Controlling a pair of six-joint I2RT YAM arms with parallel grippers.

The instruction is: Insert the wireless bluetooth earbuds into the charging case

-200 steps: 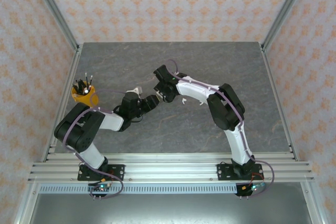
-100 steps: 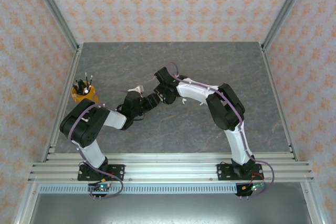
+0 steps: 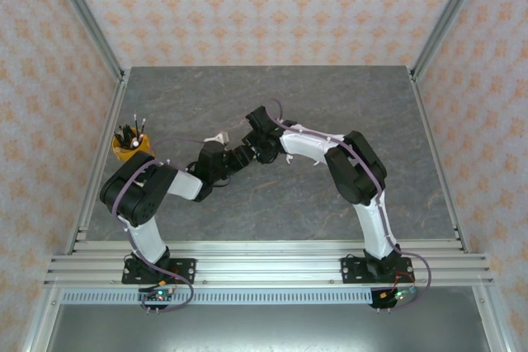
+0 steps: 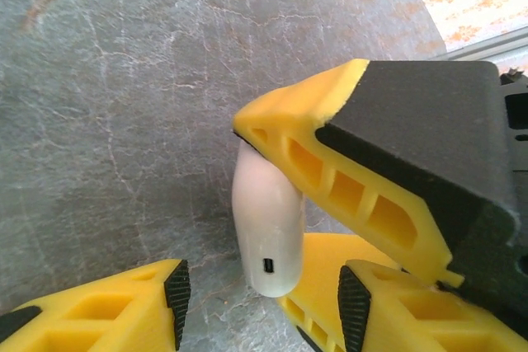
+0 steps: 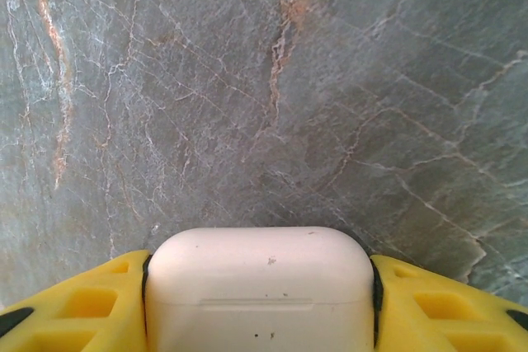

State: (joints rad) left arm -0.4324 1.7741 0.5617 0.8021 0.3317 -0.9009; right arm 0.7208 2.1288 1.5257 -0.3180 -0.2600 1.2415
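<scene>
White charging case [image 5: 260, 265], gripped between right gripper [image 5: 260, 290] fingers; left gripper [image 4: 262, 298] jaws apart astride its end, untouching. Centre, then close squarely, lest it twist.

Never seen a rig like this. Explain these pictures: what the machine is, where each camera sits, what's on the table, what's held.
Two robot arms are bolted at the near edge of a grey table, each ending in a two-finger gripper. One picture looks down from above and behind; the other two come from wrist cameras. The right gripper clamps a white charging case. The left gripper is open, its pads either side of the case's end, not touching. A yellow cup of pens stands at the table's left; two small white items, likely the earbuds, lie mid-table beside the right arm.
</scene>
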